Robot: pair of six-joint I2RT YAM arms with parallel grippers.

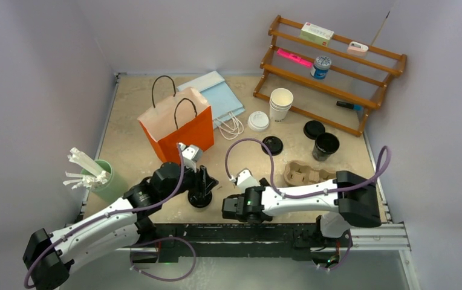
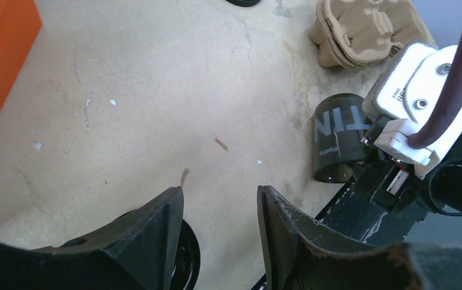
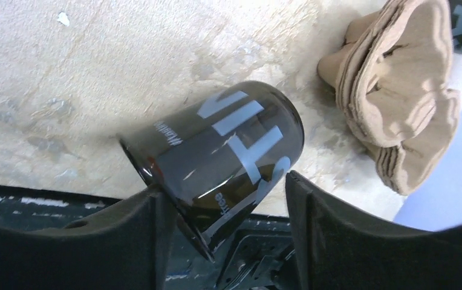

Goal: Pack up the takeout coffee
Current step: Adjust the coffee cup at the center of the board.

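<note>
A black paper cup with white print (image 3: 228, 145) lies on its side at the table's near edge, its rim over the edge. My right gripper (image 3: 222, 181) is open around it; the left finger touches the rim and the right finger stands just clear of the base. The same cup shows in the left wrist view (image 2: 337, 145). My left gripper (image 2: 219, 196) is open and empty, well above the table, with a black lid (image 2: 183, 260) partly under its left finger. In the top view a second black cup (image 1: 326, 145) stands upright, with black lids (image 1: 314, 128) (image 1: 272, 145) near it.
The brown pulp carrier (image 1: 304, 173) lies just beyond my right arm. An orange paper bag (image 1: 177, 124) stands behind my left gripper (image 1: 203, 184). Stacked white cups (image 1: 280, 104), a white lid (image 1: 257, 121) and a wooden rack (image 1: 337, 66) are at the back. A green cup of straws (image 1: 98, 175) is left.
</note>
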